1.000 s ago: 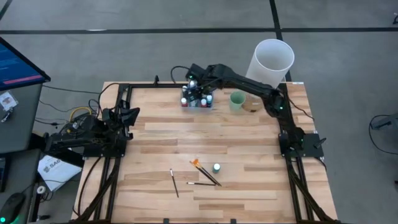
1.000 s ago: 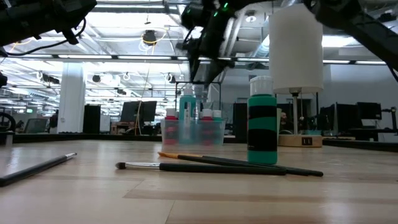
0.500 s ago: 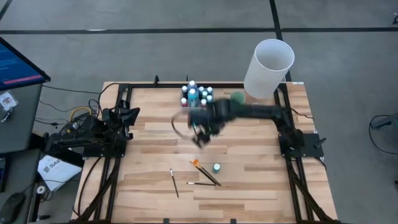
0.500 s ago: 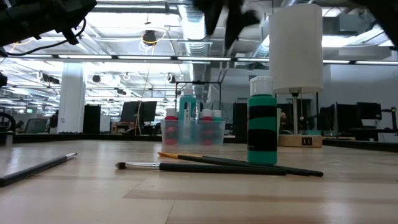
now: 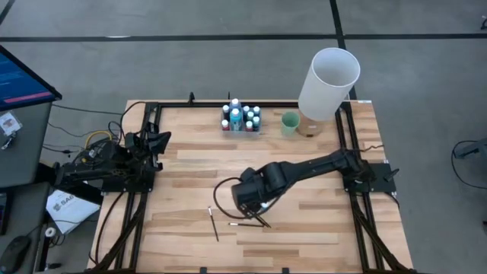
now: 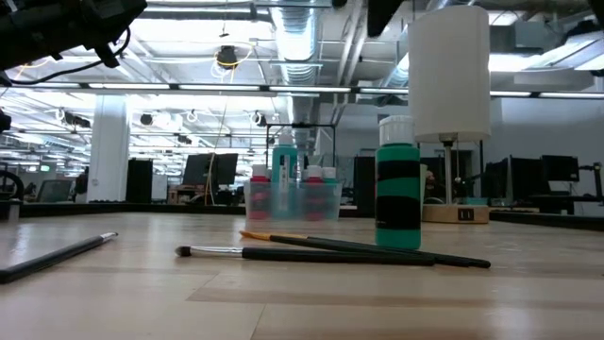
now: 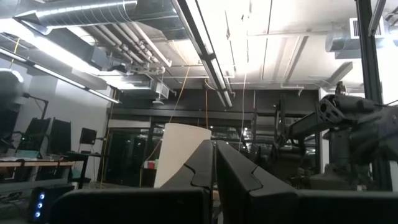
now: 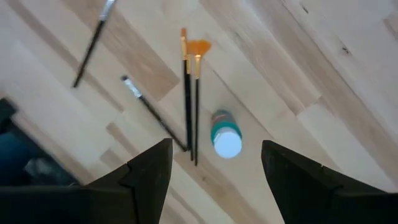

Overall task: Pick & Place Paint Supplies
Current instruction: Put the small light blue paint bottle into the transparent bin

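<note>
My right gripper [image 5: 249, 199] hangs open above the table's near middle. In its wrist view the open fingers [image 8: 216, 149] frame a teal paint bottle with a pale cap [image 8: 225, 140], which stands upright on the wood [image 6: 399, 179]. Two dark-handled brushes [image 8: 189, 106] lie beside the bottle, one with an orange fan tip [image 8: 198, 46]. Two more brushes [image 8: 149, 112] [image 8: 93, 43] lie flat nearby. The other paint bottles stand in a clear tray [image 5: 241, 118] at the far edge. My left gripper [image 5: 156, 144] waits shut at the table's left edge [image 7: 214, 168].
A pale green cup [image 5: 290, 122] and a tall white cylinder [image 5: 327, 76] stand near the far right corner, next to the bottle tray. Black frame rails [image 5: 144, 190] run along the left and right table edges. Bare wood lies between the tray and the brushes.
My right gripper has swung from over the bottle tray at the far edge toward the near edge. It now hangs over the lone teal bottle and the brushes. The bottles and brushes have stayed where they were.
</note>
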`<state>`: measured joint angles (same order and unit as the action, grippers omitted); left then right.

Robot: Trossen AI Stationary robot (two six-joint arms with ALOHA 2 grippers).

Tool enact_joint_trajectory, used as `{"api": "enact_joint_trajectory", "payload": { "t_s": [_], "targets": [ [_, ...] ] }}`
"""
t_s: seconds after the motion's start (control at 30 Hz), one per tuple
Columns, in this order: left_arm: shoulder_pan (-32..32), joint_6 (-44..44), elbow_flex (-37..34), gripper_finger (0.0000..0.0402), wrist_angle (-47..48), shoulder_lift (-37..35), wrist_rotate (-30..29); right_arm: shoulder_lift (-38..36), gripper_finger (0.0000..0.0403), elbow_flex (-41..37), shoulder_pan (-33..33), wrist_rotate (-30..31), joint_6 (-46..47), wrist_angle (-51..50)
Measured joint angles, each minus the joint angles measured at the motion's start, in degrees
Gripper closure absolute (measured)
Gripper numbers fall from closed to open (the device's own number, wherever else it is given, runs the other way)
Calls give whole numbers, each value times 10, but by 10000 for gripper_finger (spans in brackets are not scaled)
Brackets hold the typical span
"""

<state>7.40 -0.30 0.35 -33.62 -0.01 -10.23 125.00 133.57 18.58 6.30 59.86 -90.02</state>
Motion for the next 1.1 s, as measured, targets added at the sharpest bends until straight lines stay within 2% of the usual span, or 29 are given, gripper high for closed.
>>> {"api": "enact_joint_trajectory", "payload": {
  "t_s": [0.13,0.43,0.97,1.1],
  "targets": [
    [0,0,0,400,0,0,0,-3,163,-10,-2,0,-2,2],
    [0,0,0,400,-1,0,0,-6,163,-130,-3,-21,13,6],
    [0,0,0,400,-1,0,0,0,163,-132,2,-14,-9,25],
    [0,0,0,400,-1,0,0,0,163,-131,8,13,-32,6]
  ]
}}
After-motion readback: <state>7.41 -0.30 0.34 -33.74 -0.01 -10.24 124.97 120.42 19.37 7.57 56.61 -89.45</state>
